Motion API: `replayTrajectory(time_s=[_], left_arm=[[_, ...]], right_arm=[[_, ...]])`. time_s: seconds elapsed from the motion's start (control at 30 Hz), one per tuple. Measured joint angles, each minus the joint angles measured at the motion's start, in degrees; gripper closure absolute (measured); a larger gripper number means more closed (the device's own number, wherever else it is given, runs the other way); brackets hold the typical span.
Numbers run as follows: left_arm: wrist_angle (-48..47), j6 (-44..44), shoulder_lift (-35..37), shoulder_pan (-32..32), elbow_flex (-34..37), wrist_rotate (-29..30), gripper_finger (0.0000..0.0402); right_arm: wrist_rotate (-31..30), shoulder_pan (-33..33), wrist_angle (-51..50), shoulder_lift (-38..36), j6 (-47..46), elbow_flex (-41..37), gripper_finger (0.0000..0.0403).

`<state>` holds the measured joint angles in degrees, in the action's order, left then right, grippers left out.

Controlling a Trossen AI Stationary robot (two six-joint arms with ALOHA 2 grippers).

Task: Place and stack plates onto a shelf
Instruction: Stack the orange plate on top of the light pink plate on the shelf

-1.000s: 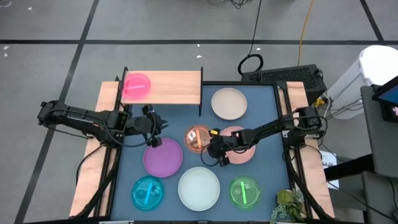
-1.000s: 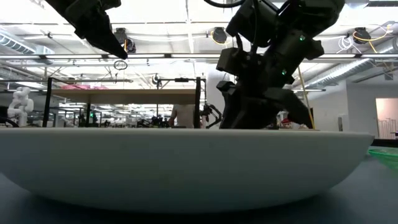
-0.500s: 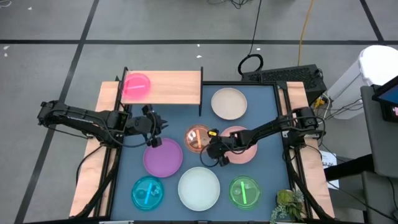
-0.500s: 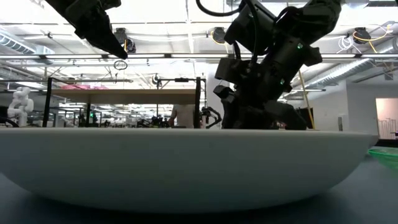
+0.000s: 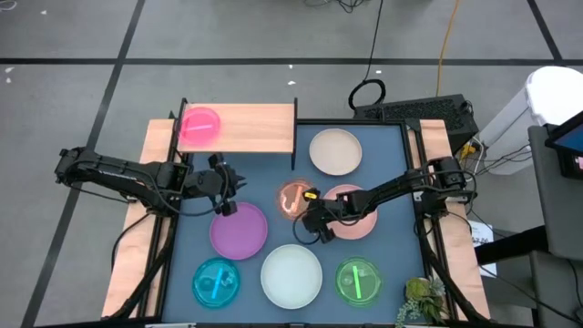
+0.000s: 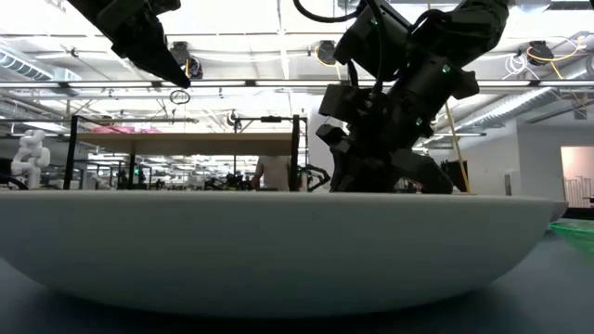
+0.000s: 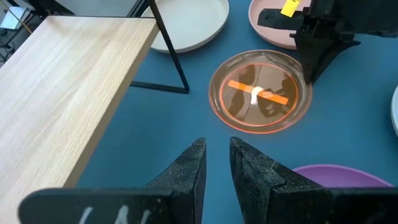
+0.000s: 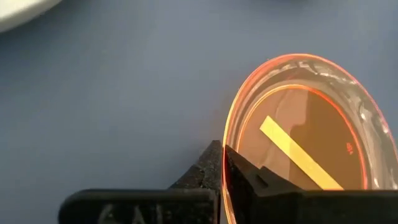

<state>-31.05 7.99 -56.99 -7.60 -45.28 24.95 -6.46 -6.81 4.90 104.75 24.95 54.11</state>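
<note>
The orange translucent plate (image 5: 293,199) lies mid-table, with my right gripper (image 5: 312,211) shut on its rim on the side nearest the right arm. My left gripper (image 5: 225,202) hovers narrowly open over the far edge of the purple plate (image 5: 239,230), touching nothing. The magenta plate (image 5: 200,126) rests on the left end of the light-wood shelf (image 5: 260,129). The cream plate (image 5: 335,150), pink plate (image 5: 353,219), cyan plate (image 5: 217,281), white plate (image 5: 291,276) and green plate (image 5: 358,281) lie flat on the blue table. My right gripper (image 8: 222,165) pinches the orange plate's rim (image 8: 226,134), one finger inside the dish and one outside. The fingers (image 7: 311,59) come slanting down from the table's right side. Whether the plate is clear of the table I cannot tell.
The white plate (image 6: 278,250) fills the low view's foreground. The shelf's near right black leg stands just beyond the orange plate. Most of the shelf board right of the magenta plate is bare. A small plant (image 5: 421,301) sits at the table's near right corner.
My right gripper has sunk a little at the orange plate's rim. The plate has shifted slightly toward the table's far edge.
</note>
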Motion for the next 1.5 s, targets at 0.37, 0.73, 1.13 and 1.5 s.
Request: replayTrajectory(time_s=[0.37,0.73,1.13,1.5], left_arm=[[0.00,1.14,0.01,0.00,0.00,0.00,0.0323],[0.00,1.51,0.00,-0.02,0.00,0.00,0.0323],[0.99,1.43,0.00,-0.02,0.02,-0.01,0.0323],[2.11,1.93,0.00,-0.02,0.02,-0.02,0.0323]], right_arm=[[0.48,0.00,0.44,-0.02,-0.12,0.00,0.0389],[-1.20,0.00,-1.00,-1.22,-4.14,-0.04,0.0324],[-1.04,0.00,-4.34,-3.64,-5.26,-0.04,0.0317],[0.72,0.00,-4.76,-3.25,-4.58,-0.04,0.0318]])
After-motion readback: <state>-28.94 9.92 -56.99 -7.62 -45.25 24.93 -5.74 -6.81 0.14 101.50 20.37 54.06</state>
